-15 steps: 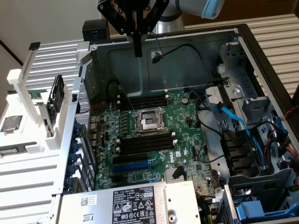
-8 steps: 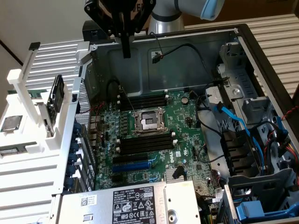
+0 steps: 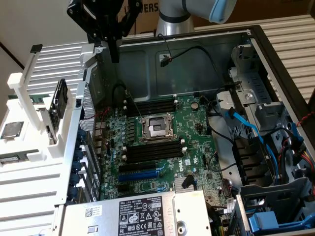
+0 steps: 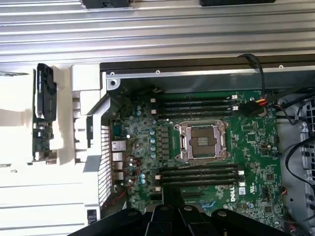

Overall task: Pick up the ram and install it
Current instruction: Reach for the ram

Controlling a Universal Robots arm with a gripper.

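My black gripper (image 3: 114,56) hangs high over the far left corner of the open computer case (image 3: 256,44). Its fingers meet in a single dark bar and hold nothing. In the wrist view the gripper (image 4: 173,192) points at the green motherboard (image 4: 256,142). Two banks of long black memory slots (image 3: 150,105) (image 3: 152,150) flank the bare processor socket (image 3: 156,128), and the slots (image 4: 197,174) look empty. A thin dark stick, apparently the ram (image 3: 17,158), lies in a groove of the white rack (image 3: 29,187), well to the exterior view's left of the gripper.
An upright black card (image 3: 60,105) (image 4: 44,88) and a square chip (image 3: 11,129) also sit on the rack. The power supply (image 3: 142,214) covers the case's near side. Blue cables (image 3: 246,125) and drive bays fill the exterior view's right. A blue expansion slot (image 3: 142,174) lies below the memory.
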